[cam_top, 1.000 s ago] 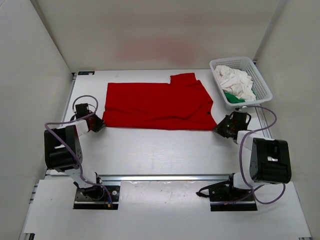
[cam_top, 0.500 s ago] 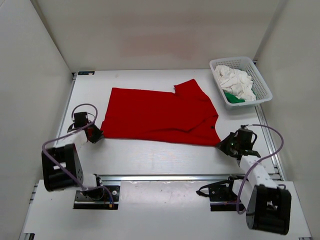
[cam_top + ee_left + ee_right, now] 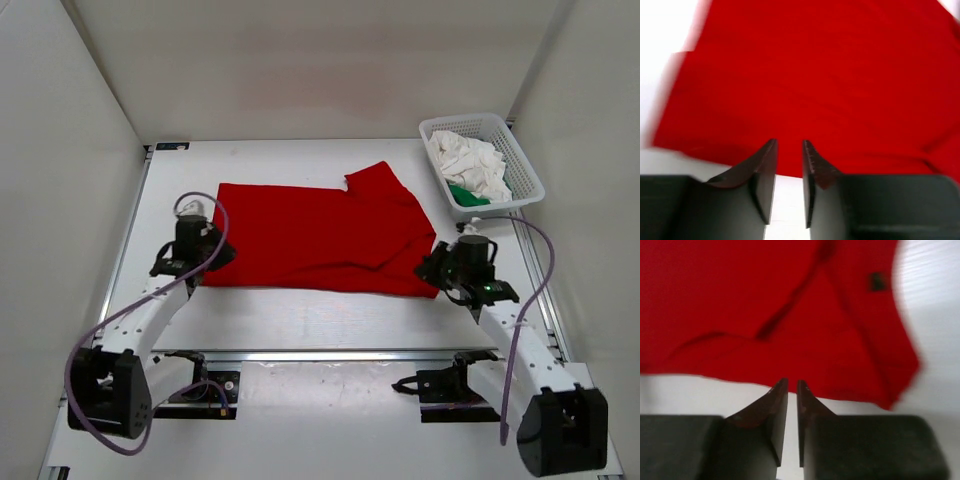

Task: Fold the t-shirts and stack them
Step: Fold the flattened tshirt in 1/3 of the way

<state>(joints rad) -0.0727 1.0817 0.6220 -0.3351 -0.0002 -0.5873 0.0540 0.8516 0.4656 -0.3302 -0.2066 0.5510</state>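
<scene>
While the red shirt (image 3: 320, 235) lies spread on the table (image 3: 300, 315), we see the left tool (image 3: 789, 142) and the right tool (image 3: 792, 381) at its near hem, each slightly apart, holding nothing; the white shirt (image 3: 468, 162) and green shirt (image 3: 462, 195) lie in the basket (image 3: 522, 150).

The red t-shirt (image 3: 315, 238) lay spread out almost flat on the middle of the table (image 3: 300, 320), its long side going from left to right. Its left part was smooth. Its right part had some diagonal creases, and one flap stood out at the far right corner. The white t-shirt (image 3: 468, 165) was crumpled in a heap inside the basket (image 3: 470, 120) at the far right. The green t-shirt (image 3: 467, 194) lay under it, with only a small part showing at the near end.
</scene>
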